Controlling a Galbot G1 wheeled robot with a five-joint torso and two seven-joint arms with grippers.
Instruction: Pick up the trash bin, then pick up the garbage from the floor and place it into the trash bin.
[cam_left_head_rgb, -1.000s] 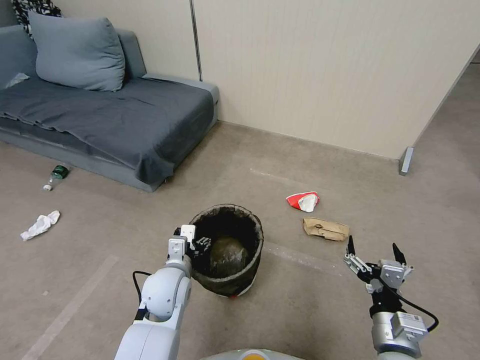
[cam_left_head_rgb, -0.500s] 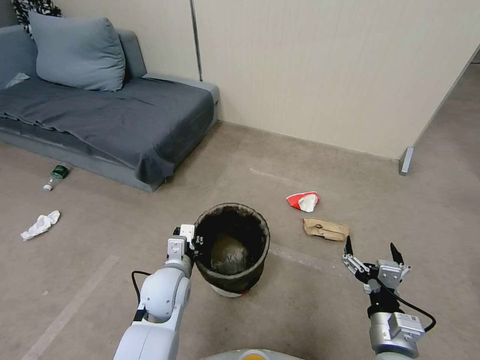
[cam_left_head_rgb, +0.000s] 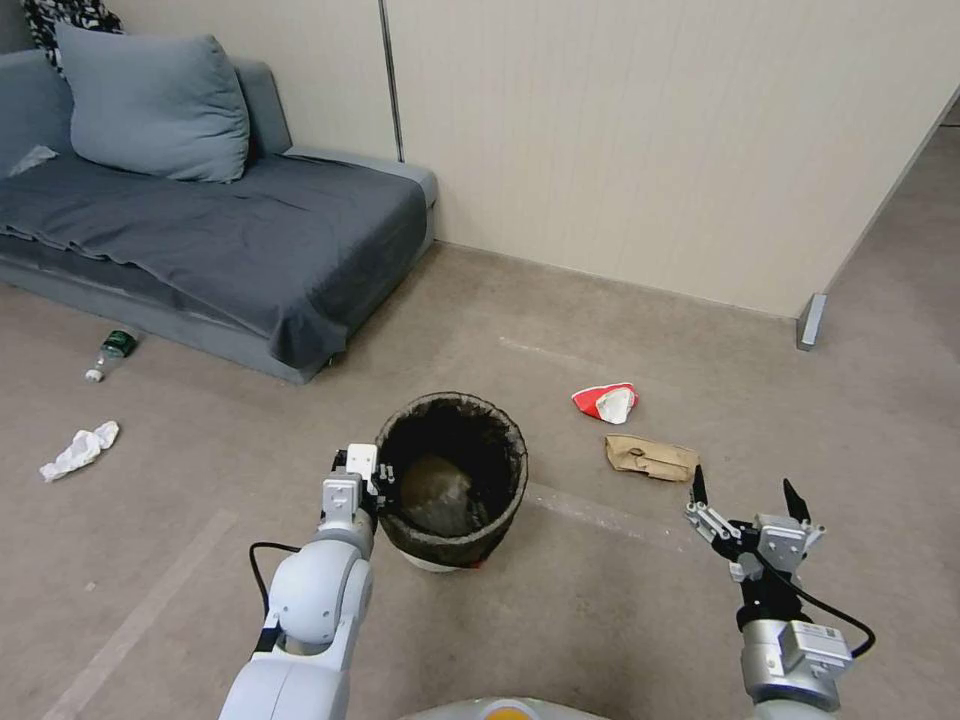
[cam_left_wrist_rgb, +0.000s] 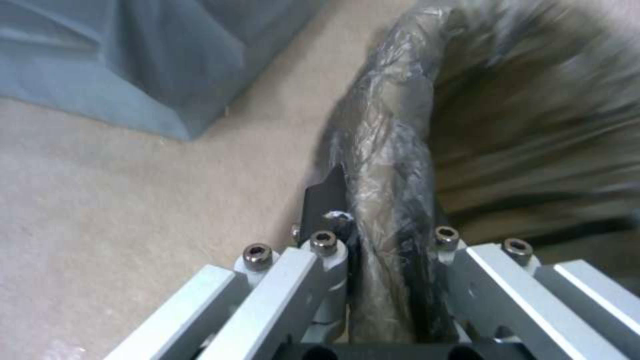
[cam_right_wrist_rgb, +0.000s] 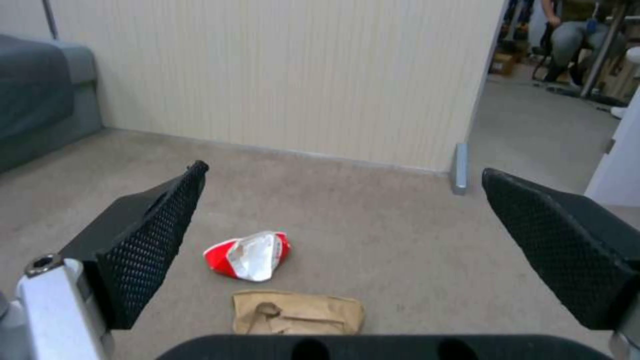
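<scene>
Left gripper (cam_left_head_rgb: 385, 483): we pinch the left rim of the trash bin (cam_left_head_rgb: 452, 480), its lined wall between the jaws | Right gripper (cam_left_head_rgb: 745, 492): we hold it spread wide over the floor (cam_left_head_rgb: 600, 600) | Garbage: brown paper (cam_left_head_rgb: 650, 458) and red-and-white wrapper (cam_left_head_rgb: 606, 402) just beyond it; tissue (cam_left_head_rgb: 78, 450) and green bottle (cam_left_head_rgb: 110, 353) far left near the sofa (cam_left_head_rgb: 220, 240)

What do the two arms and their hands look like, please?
Both arms are glossy white-grey with rounded joints and a loose black cable. The left hand has silver links with bolt heads; the right hand has silver links and black, dotted fingertips.
</scene>
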